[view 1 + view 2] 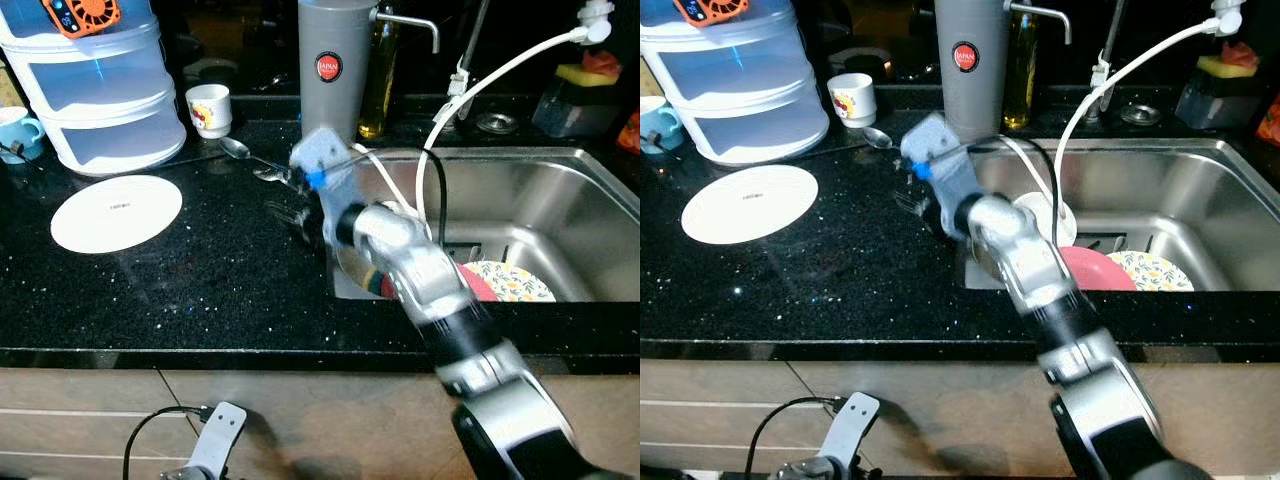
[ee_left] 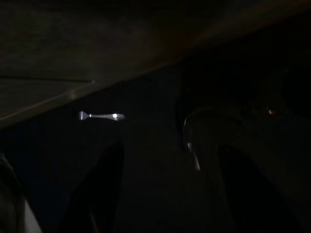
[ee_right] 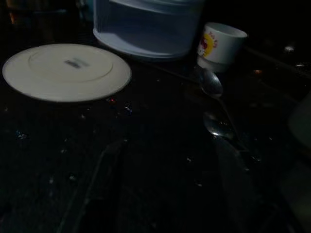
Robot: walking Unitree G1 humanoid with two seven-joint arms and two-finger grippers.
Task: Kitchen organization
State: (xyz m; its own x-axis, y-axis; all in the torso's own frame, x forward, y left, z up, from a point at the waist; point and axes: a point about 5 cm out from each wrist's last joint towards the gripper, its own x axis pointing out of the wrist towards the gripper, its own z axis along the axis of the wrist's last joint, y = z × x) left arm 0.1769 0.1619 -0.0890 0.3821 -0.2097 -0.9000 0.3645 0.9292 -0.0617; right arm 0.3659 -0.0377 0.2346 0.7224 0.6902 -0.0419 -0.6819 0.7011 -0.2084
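Black fingers of the right pincer [image 3: 165,189] stand spread over the counter [image 3: 146,126] near two spoons [image 3: 212,83].

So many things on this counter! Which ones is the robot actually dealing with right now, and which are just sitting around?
In hand, as far as I can judge:
- right end effector, low over the black counter
- spoons just ahead of it

Just lying about:
- white plate
- small printed cup
- stacked plastic container
- grey canister
- dishes in the sink

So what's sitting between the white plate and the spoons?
Nothing. In the right wrist view, only bare black counter separates the white plate from the spoons.
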